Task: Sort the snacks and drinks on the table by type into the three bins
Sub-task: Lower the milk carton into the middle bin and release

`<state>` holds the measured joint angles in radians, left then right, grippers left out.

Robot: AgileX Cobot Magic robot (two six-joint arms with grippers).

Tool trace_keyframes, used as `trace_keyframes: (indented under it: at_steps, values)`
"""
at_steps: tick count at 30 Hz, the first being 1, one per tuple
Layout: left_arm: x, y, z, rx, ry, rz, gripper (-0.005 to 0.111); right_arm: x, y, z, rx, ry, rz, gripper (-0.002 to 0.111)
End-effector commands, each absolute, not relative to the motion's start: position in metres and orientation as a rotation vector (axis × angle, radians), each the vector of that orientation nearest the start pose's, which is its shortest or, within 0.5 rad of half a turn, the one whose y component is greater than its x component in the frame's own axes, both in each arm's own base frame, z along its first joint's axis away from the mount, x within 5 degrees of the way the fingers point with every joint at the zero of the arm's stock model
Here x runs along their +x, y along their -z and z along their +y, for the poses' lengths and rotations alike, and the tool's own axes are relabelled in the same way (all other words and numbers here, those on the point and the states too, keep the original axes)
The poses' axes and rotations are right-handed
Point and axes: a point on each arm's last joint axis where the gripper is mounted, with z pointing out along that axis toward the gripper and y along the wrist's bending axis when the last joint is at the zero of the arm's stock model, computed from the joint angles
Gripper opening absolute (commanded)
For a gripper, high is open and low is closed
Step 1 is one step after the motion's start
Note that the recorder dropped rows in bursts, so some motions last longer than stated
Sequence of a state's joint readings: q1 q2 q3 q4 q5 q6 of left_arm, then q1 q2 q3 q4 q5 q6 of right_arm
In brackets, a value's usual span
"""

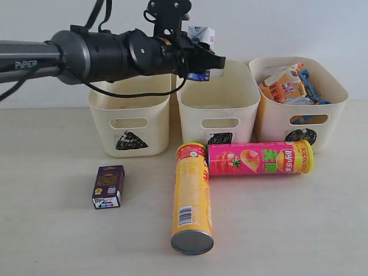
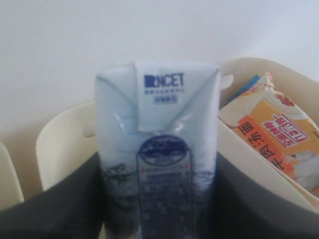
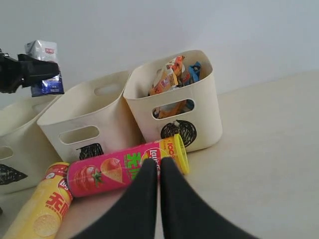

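My left gripper (image 1: pixel 202 60) is shut on the blue-and-white drink carton (image 1: pixel 202 33), which it holds upright in the air over the middle bin (image 1: pixel 218 109), the one marked with a square. That carton (image 2: pixel 157 149) fills the left wrist view between the dark fingers. On the table lie the pink chip can (image 1: pixel 260 158), the yellow chip can (image 1: pixel 191 198) and the dark purple carton (image 1: pixel 108 186). The orange bag (image 1: pixel 282 83) and blue bag (image 1: pixel 311 87) sit in the circle bin (image 1: pixel 299 118). My right gripper (image 3: pixel 159 167) is shut and empty, held up off the table.
The triangle bin (image 1: pixel 130 123) stands at the left of the row and looks empty. The three bins stand close together against a white wall. The yellow can's end touches the pink can in front of the middle bin. Bare table lies at front left and front right.
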<state>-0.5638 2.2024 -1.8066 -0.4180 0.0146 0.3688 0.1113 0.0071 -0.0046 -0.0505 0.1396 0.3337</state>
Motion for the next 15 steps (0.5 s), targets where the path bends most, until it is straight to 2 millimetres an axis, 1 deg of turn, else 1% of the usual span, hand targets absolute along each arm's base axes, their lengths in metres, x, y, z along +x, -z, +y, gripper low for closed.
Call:
trace_keyframes:
  at_steps: [1,2,3,4,5,6,7,8,9,11,12,14,15]
  values:
    - [0.460,-0.234,-0.295,0.460,0.430,1.808,0.018,0.056,-0.202,0.006,0.140,-0.300,1.609,0.000]
    - [0.461,-0.231,-0.296,0.462,0.430,1.810,0.024,0.056,-0.202,0.006,0.140,-0.300,1.609,0.000]
    - [0.463,-0.226,-0.298,0.464,0.430,1.814,0.036,0.056,-0.202,0.006,0.140,-0.300,1.609,0.000]
    - [0.463,-0.226,-0.299,0.463,0.430,1.810,0.042,0.056,-0.202,0.006,0.140,-0.300,1.609,0.000]
    - [0.462,-0.226,-0.300,0.464,0.431,1.808,0.053,0.056,-0.202,0.006,0.139,-0.301,1.606,0.000]
    - [0.462,-0.226,-0.300,0.464,0.431,1.808,0.059,0.056,-0.202,0.006,0.139,-0.301,1.606,0.000]
    - [0.462,-0.226,-0.300,0.467,0.432,1.813,0.069,0.056,-0.202,0.006,0.139,-0.301,1.606,0.000]
    - [0.462,-0.225,-0.300,0.469,0.433,1.815,0.076,0.056,-0.202,0.006,0.139,-0.301,1.606,0.000]
    - [0.461,-0.226,-0.301,0.477,0.434,1.819,0.081,0.056,-0.202,0.006,0.139,-0.301,1.606,0.000]
    - [0.458,-0.231,-0.301,0.509,0.430,1.828,0.082,0.056,-0.202,0.006,0.139,-0.301,1.606,0.000]
    - [0.456,-0.236,-0.301,0.524,0.435,1.836,0.081,0.056,-0.202,0.006,0.139,-0.301,1.606,0.000]
    - [0.450,-0.249,-0.299,0.550,0.456,1.864,0.074,0.056,-0.202,0.006,0.139,-0.301,1.606,0.000]
    - [0.446,-0.255,-0.298,0.569,0.466,1.881,0.068,0.056,-0.202,0.006,0.141,-0.302,1.606,0.000]
